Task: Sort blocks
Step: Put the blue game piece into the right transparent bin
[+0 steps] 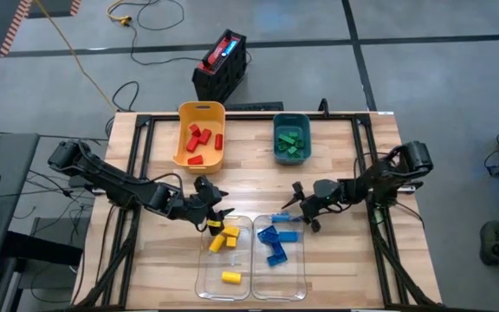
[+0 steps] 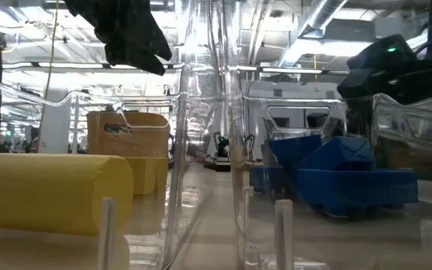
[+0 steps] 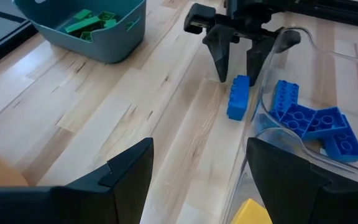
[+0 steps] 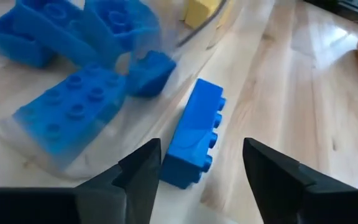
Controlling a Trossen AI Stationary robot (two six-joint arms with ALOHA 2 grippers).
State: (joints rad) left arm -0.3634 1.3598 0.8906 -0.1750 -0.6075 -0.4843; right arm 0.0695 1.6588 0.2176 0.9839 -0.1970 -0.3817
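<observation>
Blue studded block (image 4: 194,134) between open right claw (image 4: 197,165).

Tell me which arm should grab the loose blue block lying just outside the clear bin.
Right. The right gripper is open and straddles the blue block on the table. The left gripper, also open, sits farther off by the yellow blocks' bin.

In the low view we see the yellow block (image 2: 47,191) cut off at the left edge, and the clear bin walls (image 2: 208,135) blur the blue blocks (image 2: 336,176) behind them. The dark arm (image 2: 130,30) overhead runs out of frame, perhaps the left one. The high view leaves the green blocks (image 1: 290,143) too small to count.
</observation>
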